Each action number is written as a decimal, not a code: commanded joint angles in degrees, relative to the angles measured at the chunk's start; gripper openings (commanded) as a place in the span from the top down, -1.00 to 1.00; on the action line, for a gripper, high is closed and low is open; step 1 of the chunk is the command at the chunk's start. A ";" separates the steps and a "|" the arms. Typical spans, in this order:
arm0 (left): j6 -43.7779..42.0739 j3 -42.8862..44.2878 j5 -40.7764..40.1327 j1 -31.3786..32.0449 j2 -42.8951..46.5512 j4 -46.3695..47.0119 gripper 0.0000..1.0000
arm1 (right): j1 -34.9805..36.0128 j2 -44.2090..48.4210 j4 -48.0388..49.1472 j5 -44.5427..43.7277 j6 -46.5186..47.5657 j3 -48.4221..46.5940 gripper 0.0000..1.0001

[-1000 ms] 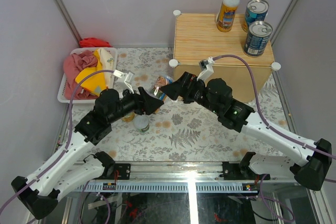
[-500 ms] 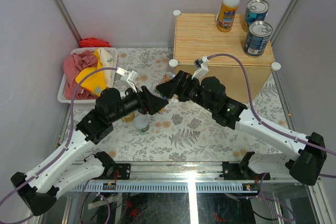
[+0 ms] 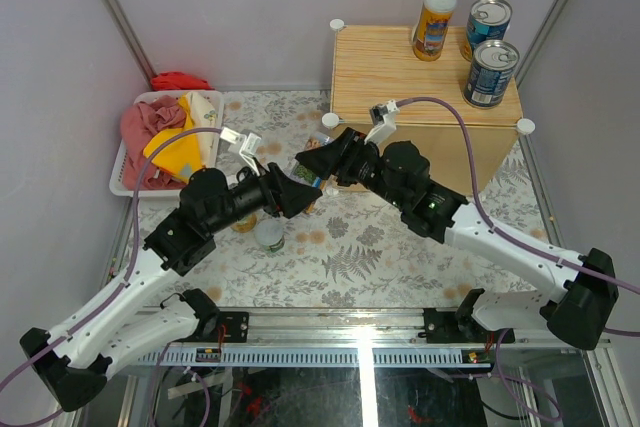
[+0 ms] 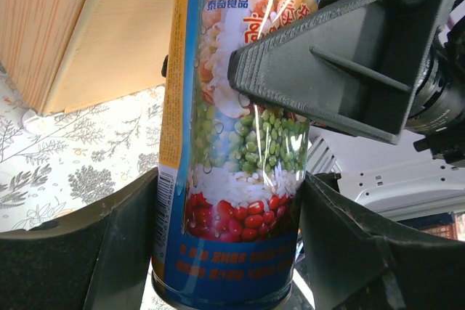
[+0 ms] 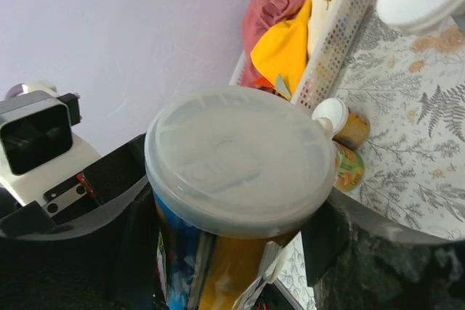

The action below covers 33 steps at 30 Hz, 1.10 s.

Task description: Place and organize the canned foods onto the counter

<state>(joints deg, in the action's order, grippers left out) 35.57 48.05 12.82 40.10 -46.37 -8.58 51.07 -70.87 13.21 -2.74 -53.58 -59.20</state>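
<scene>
Both arms bend inward and meet high over the fern-print table (image 3: 360, 237), just in front of the wood-grain counter (image 3: 400, 72). The left gripper (image 4: 229, 201) has its fingers pressed against both sides of the slim multicoloured can (image 4: 232, 128) near its base. The right gripper (image 5: 232, 212) clasps the can's upper part beneath the clear plastic lid (image 5: 240, 154). Two blue-labelled tins (image 3: 490, 72) and an orange-yellow jar (image 3: 435, 24) stand at the counter's far right.

Likely a lab: plain walls (image 3: 250, 7), aluminium rail (image 3: 330, 355) mounting.
</scene>
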 commanded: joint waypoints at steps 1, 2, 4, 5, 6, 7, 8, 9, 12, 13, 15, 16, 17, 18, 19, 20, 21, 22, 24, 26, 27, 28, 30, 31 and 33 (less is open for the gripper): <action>1.09 0.55 -0.96 0.37 1.26 12.58 1.00 | -0.98 0.37 3.80 0.00 2.86 -3.18 0.09; 1.45 0.34 -1.24 0.34 0.97 12.89 1.00 | -1.04 0.45 3.35 0.36 3.28 -3.43 0.24; 2.04 0.12 -1.61 0.33 0.37 13.27 1.00 | -1.08 0.49 2.23 0.61 4.24 -4.10 0.56; 2.45 0.01 -1.76 0.38 0.20 13.38 1.00 | -1.19 0.41 1.68 0.86 4.61 -4.65 0.69; 2.74 -0.23 -1.89 0.40 0.08 13.45 0.95 | -1.22 0.18 1.54 1.23 4.91 -5.08 0.82; 2.97 -0.49 -2.20 0.36 0.15 13.37 0.81 | -1.29 -0.18 1.40 1.63 5.15 -5.62 0.93; 3.27 -0.82 -2.81 0.41 0.40 13.29 0.71 | -1.26 -0.67 1.26 1.94 5.29 -6.15 1.00; 3.40 -1.29 -3.25 0.35 0.72 13.51 0.51 | -1.27 -1.13 1.27 2.29 5.43 -6.67 1.00; 3.68 -1.52 -4.24 0.38 1.25 12.41 -0.21 | -1.28 -2.90 1.15 2.22 5.30 -8.42 1.00; 3.48 -1.19 -4.14 0.36 1.21 11.79 -0.44 | -1.21 -3.29 0.68 2.22 5.54 -9.19 1.00; 3.23 -1.06 -4.54 0.33 1.28 10.54 -0.82 | -1.15 -3.98 -0.29 2.81 6.86 -10.81 1.00; 3.74 -1.43 -5.20 0.36 1.45 10.59 -0.94 | -1.09 -4.34 -1.02 2.99 7.35 -11.64 1.00; 4.91 -2.12 -5.64 0.38 1.91 11.34 -0.99 | -1.08 -4.58 -1.83 3.01 7.91 -12.45 1.00; 5.95 -2.85 -6.00 0.34 2.54 12.13 -0.99 | -1.08 -4.65 -2.19 2.96 8.41 -13.10 1.00; 6.81 -3.50 -6.57 0.38 3.13 12.74 -0.99 | -1.03 -4.63 -2.42 2.81 9.03 -13.60 1.00; 7.47 -3.93 -7.23 0.34 3.64 12.92 -0.99 | -0.93 -4.53 -2.93 2.52 9.86 -14.10 1.00; 7.98 -4.12 -8.06 0.37 4.10 12.67 -0.99 | -0.82 -4.47 -3.92 1.95 11.15 -14.89 1.00; 8.24 -4.16 -8.60 0.38 4.49 12.25 -0.99 | -0.71 -4.38 -4.77 1.28 12.33 -15.62 1.00; 8.68 -3.79 -9.82 0.38 5.42 10.93 -0.99 | -0.57 -4.46 -6.53 0.38 14.96 -17.38 1.00; 8.94 -3.01 -11.23 0.38 6.08 8.64 -0.99 | -0.57 -5.07 -8.46 -0.52 17.76 -19.74 1.00; 9.05 -2.56 -11.99 0.35 6.50 7.54 -0.99 | -0.54 -5.29 -9.13 -1.00 19.00 -21.33 1.00; 9.22 -2.44 -12.63 0.40 6.91 6.53 -0.99 | -0.53 -5.59 -9.85 -1.50 20.55 -22.55 1.00; 9.70 -2.46 -13.70 0.33 8.01 5.20 -0.99 | -0.54 -6.56 -11.37 -2.61 23.64 -25.88 1.00; 10.08 -2.54 -14.20 0.33 8.56 4.70 -0.99 | -0.53 -7.08 -12.02 -3.14 25.38 -27.48 1.00; 10.74 -2.57 -15.18 0.33 9.35 3.19 -0.99 | -0.60 -8.14 -13.04 -4.83 29.24 -30.78 1.00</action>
<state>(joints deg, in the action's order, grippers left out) 44.58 44.05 1.34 40.12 -38.85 -3.92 50.28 -79.75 -6.20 -3.77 -32.62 -79.90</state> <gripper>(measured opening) 0.994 0.719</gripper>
